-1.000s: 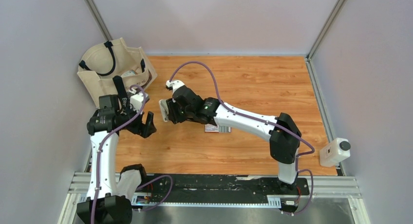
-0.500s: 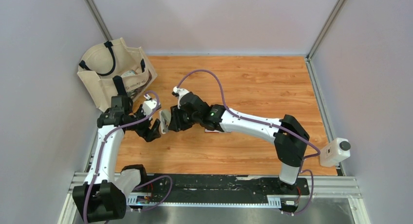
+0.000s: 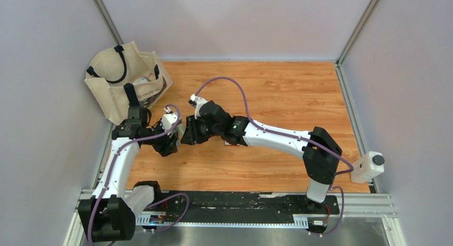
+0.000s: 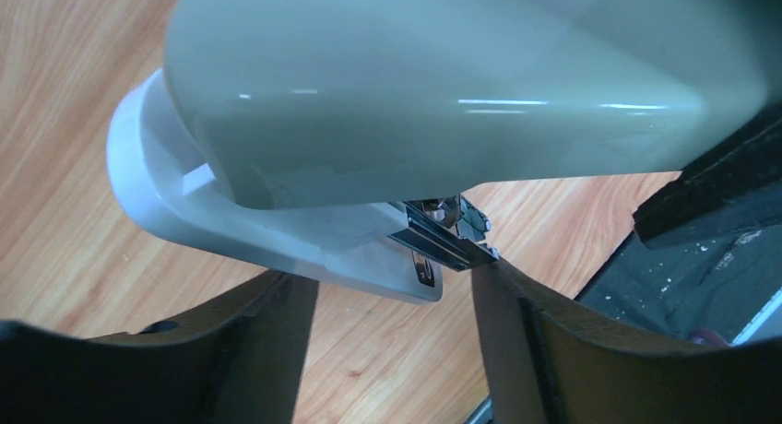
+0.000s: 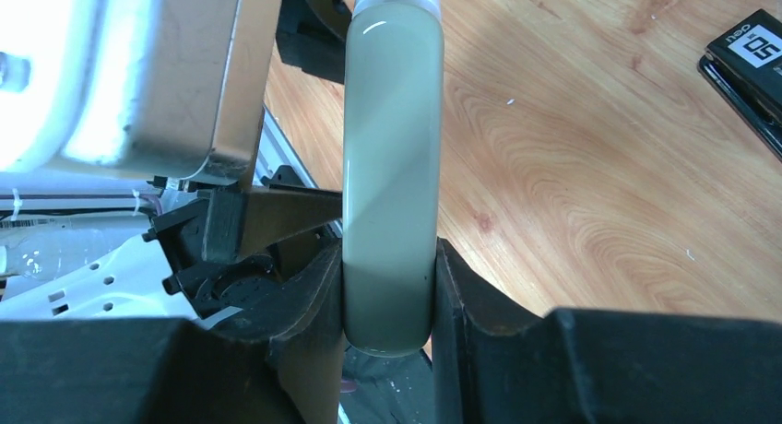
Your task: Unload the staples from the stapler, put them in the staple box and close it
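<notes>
The stapler (image 3: 181, 130) here is pale grey-green with a white base, not black. My right gripper (image 3: 192, 133) is shut on its rear end and holds it above the wood. In the right wrist view the fingers (image 5: 304, 295) pinch its body (image 5: 392, 147) from both sides. In the left wrist view it (image 4: 461, 92) fills the top, with a silvery staple rail (image 4: 447, 240) sticking out underneath. My left gripper (image 3: 170, 141) is open just below that end (image 4: 396, 286); its right finger (image 4: 516, 313) touches the rail tip. Loose staples are hidden.
A beige tote bag (image 3: 115, 91) stands at the back left. A flat black object with a white "50" label (image 5: 747, 60) lies on the wood; a bit of it shows under the right arm (image 3: 229, 143). A white jug (image 3: 367, 167) sits off the right edge.
My left gripper has moved down and slightly right to the stapler's front end. My right gripper has brought the stapler nearer, towards the left gripper.
</notes>
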